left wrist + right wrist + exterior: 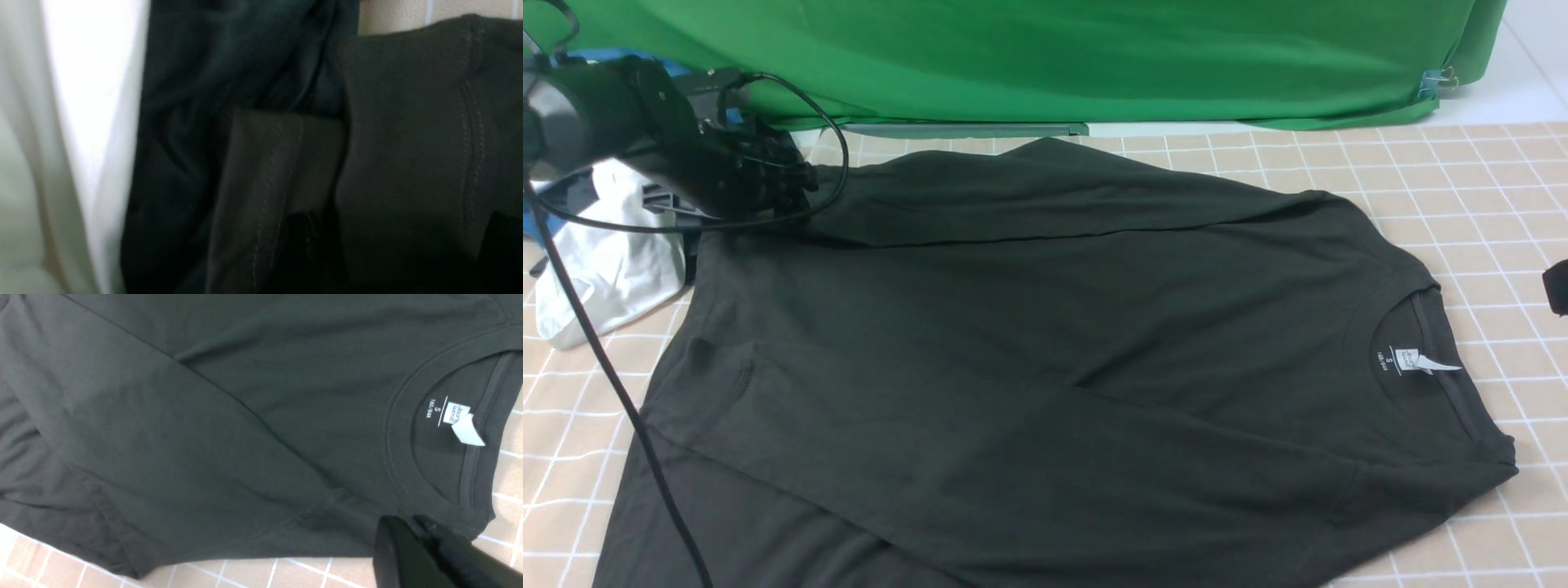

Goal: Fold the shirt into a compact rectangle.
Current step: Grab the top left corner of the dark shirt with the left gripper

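The black shirt (1029, 327) lies spread flat on the checked cloth, plain side up, sleeves folded in across the body. Its collar and small white neck tag (1421, 359) point right. My left gripper (796, 192) sits low at the shirt's far left corner. In the left wrist view its dark fingers (302, 245) stand wide apart over the stitched hem (408, 122); the gripper (400, 228) is open and holds nothing. My right gripper (404, 522) is shut and empty, hovering above the shoulder edge close to the collar and tag (461, 424); only its tip (1556, 290) shows at the front view's right edge.
A crumpled white garment (613, 253) lies left of the shirt, under the left arm, with a darker bluish garment (204, 81) beside it. A black cable (605, 359) hangs across the shirt's left side. A green backdrop (1054, 57) closes the far edge. Bare checked cloth (1462, 180) shows at right.
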Tool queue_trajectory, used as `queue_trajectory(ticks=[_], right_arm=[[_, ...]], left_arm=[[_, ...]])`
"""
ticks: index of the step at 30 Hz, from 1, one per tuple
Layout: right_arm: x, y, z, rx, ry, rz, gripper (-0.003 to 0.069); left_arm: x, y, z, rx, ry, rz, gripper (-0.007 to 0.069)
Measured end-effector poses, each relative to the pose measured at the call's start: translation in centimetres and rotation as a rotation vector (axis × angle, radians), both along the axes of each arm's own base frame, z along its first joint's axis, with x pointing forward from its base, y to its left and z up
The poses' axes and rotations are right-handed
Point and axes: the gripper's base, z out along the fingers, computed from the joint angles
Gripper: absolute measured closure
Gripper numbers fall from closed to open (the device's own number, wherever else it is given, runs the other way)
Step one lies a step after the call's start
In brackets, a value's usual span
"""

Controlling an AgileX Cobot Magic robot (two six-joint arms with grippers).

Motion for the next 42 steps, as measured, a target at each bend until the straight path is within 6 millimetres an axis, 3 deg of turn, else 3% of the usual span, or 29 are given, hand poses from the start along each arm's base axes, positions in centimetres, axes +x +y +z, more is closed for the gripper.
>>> queue_trajectory(ticks=[5,10,13,15,19,25,29,33,37,40,42], right_arm=[[0.0,0.0,0.0,0.003,0.001,-0.003,0.0614],[0.0,0.0,0.0,0.006,0.002,-0.006,0.0614],[0.0,0.0,0.0,0.007,0.002,-0.006,0.0614],[0.0,0.0,0.0,0.007,0.002,-0.007,0.0614],[0.0,0.0,0.0,0.010,0.003,-0.008,0.0612],[0.0,0.0,0.0,0.010,0.005,-0.007,0.0608],[-0.1,0.0,0.0,0.010,0.011,-0.005,0.0604],[-0.2,0.1,-0.1,0.009,0.027,0.002,0.0601],[-0.5,0.1,-0.3,0.007,0.062,0.015,0.0599],[-0.6,0.1,-0.3,0.007,0.077,0.020,0.0599],[-0.7,0.1,-0.3,0.007,0.083,0.023,0.0599]], left_arm=[[0.5,0.0,-1.3,-0.006,-0.010,0.003,0.0106],[0.6,0.0,-1.4,0.020,-0.019,-0.045,0.0288],[0.5,-0.1,-1.3,0.015,-0.015,-0.059,0.0524],[0.4,-0.1,-0.8,0.019,-0.016,-0.070,0.0579],[0.0,-0.2,0.7,0.016,-0.017,-0.079,0.0587],[-1.4,-0.5,5.3,0.014,-0.032,-0.107,0.0587],[-1.9,-0.6,7.2,0.017,-0.066,-0.109,0.0587],[-1.7,-0.5,7.1,0.023,-0.085,-0.104,0.0587],[-1.1,-0.4,5.7,0.031,-0.089,-0.095,0.0578],[-0.7,-0.3,4.0,0.028,-0.060,-0.094,0.0526],[-0.5,-0.4,2.7,0.012,-0.033,-0.088,0.0449]])
